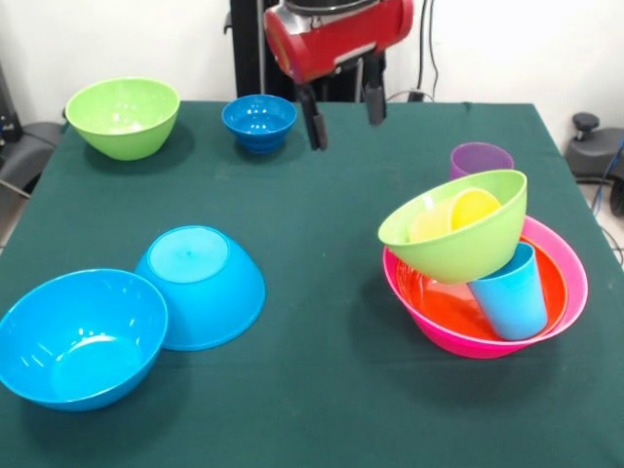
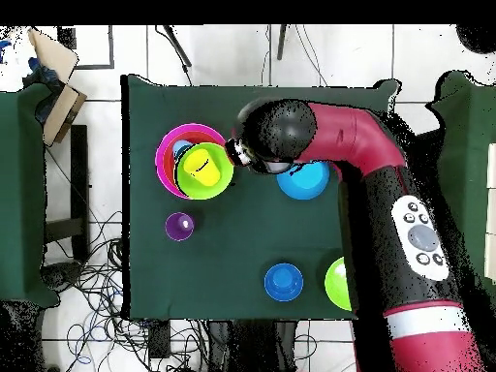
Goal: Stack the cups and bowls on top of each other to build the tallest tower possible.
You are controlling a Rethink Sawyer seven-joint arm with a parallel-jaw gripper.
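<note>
Two bright blue bowls (image 1: 78,336) sit at the table's (image 1: 322,390) near left, one upturned. The gripper (image 1: 341,109) hangs empty above, fingers spread wide. The tower (image 1: 487,283) lies at about four o'clock from it: pink bowl (image 1: 565,302), orange inside, a tilted green bowl (image 1: 458,244) resting on a blue cup (image 1: 512,292).

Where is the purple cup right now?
In the front view the purple cup stands alone on the table's right side, just behind the pink bowl that holds the pile.
</note>
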